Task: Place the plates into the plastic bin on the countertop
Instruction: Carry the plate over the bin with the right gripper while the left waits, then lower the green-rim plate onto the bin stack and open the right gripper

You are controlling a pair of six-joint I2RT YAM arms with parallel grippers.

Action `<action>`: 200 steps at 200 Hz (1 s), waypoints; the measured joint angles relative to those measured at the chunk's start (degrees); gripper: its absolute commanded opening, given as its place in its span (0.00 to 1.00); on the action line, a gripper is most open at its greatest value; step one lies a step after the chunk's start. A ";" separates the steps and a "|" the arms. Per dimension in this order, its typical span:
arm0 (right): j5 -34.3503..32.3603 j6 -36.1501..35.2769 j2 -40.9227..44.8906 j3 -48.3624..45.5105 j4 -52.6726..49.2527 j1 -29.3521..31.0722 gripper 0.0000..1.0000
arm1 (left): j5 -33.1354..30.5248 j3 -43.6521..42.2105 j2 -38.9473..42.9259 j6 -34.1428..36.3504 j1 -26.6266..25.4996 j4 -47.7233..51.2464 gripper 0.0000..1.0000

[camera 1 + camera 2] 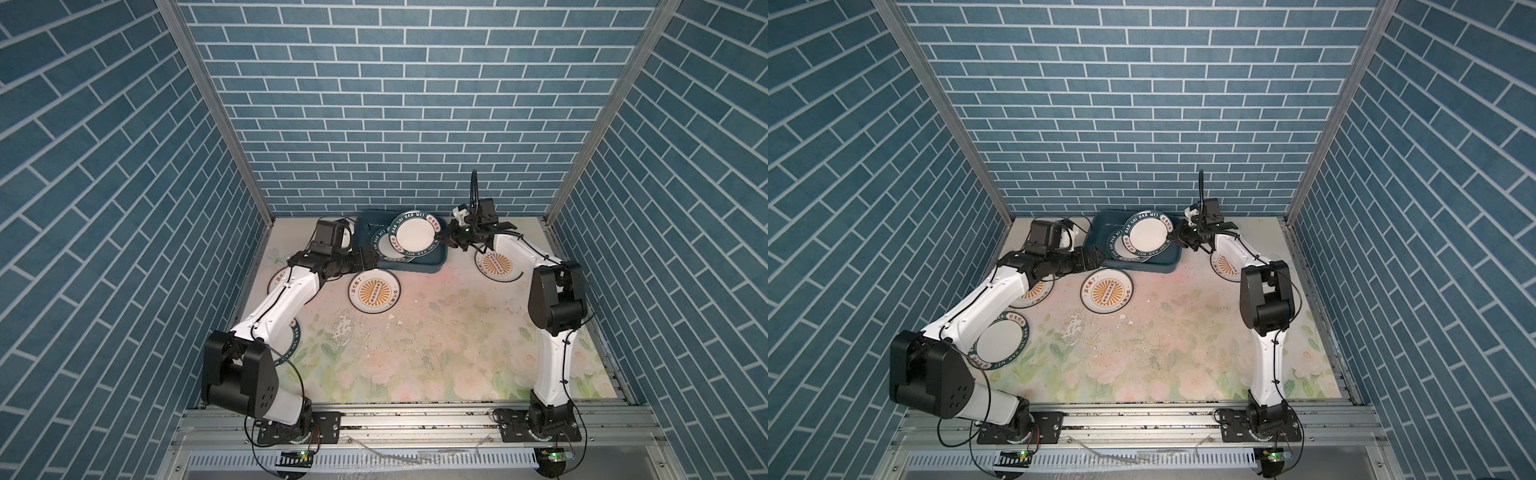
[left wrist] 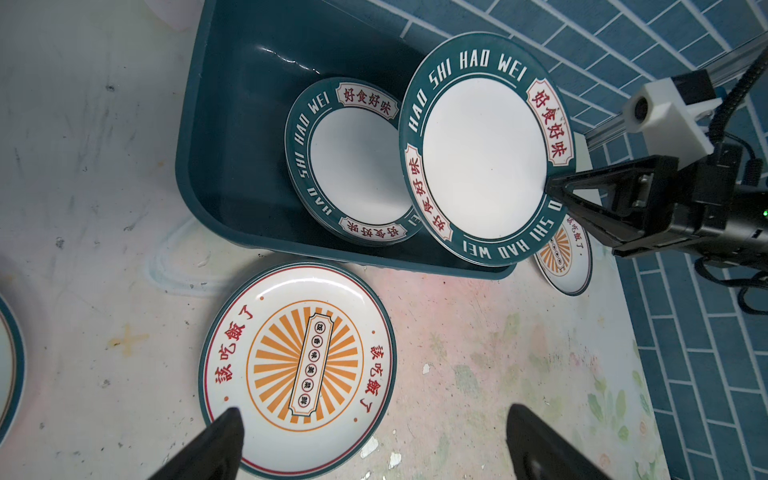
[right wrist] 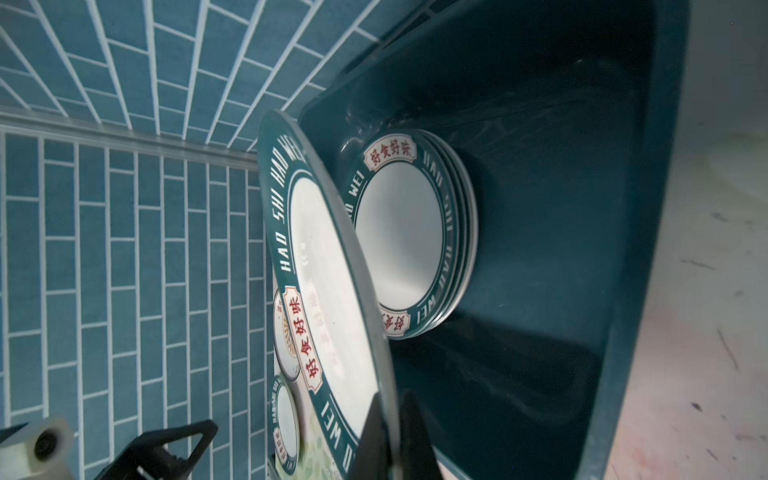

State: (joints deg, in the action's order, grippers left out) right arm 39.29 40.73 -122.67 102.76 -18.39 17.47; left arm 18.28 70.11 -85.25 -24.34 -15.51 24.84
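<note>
My right gripper is shut on the rim of a green-lettered white plate, which hangs tilted above the dark teal plastic bin in both top views. A stack of like plates lies inside the bin. My left gripper stands open and empty well above and behind an orange sunburst plate, which lies on the flowered countertop in front of the bin. Another sunburst plate lies under the right arm. Two more plates lie partly hidden under the left arm.
Blue brick-pattern walls close in the back and both sides, with the bin against the back wall. A metal rail runs along the front edge. The countertop's middle is scuffed, with small white flakes.
</note>
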 measured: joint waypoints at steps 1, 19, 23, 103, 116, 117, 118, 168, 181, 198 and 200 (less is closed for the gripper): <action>0.28 -0.24 -0.20 0.31 -0.20 -0.07 0.00 | 0.00 0.00 0.00 0.00 0.00 0.00 1.00; 3.98 -2.54 -2.78 4.26 -2.89 -0.98 0.00 | 0.04 0.04 -0.26 0.17 0.07 0.13 1.00; 4.70 -3.32 -3.50 5.35 -3.78 -1.25 0.00 | 0.11 0.04 -0.33 0.20 0.13 0.13 1.00; 10.58 -13.86 -17.35 23.93 -19.82 -3.72 0.00 | 1.73 0.04 -1.44 0.31 0.35 0.13 0.99; 10.45 -14.23 -18.08 24.76 -20.63 -3.61 0.00 | 1.75 0.04 -1.44 0.39 0.35 0.13 1.00; 10.43 -14.23 -18.10 24.81 -20.65 -3.61 0.00 | 1.75 0.04 -1.44 0.42 0.35 0.13 1.00; 10.43 -14.23 -18.18 24.92 -20.72 -3.61 0.00 | 1.75 0.04 -1.44 0.42 0.35 0.13 1.00; 10.25 -14.19 -19.87 25.42 -20.55 -3.15 0.00 | 1.75 0.04 -1.62 0.63 0.37 0.13 1.00; 10.25 -14.19 -20.44 25.59 -20.48 -3.10 0.00 | 1.75 0.04 -1.66 0.66 0.37 0.13 1.00; 10.23 -14.19 -21.18 26.05 -20.33 -3.10 0.00 | 1.75 0.04 -1.66 0.68 0.37 0.13 1.00; 10.23 -14.19 -21.24 26.08 -20.31 -3.10 0.00 | 1.75 0.04 -1.66 0.68 0.37 0.13 1.00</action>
State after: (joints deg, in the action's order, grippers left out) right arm 49.52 26.55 -143.92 128.84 -38.70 14.37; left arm 20.03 70.15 -86.91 -23.66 -15.14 24.97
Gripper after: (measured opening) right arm 0.068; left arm 0.995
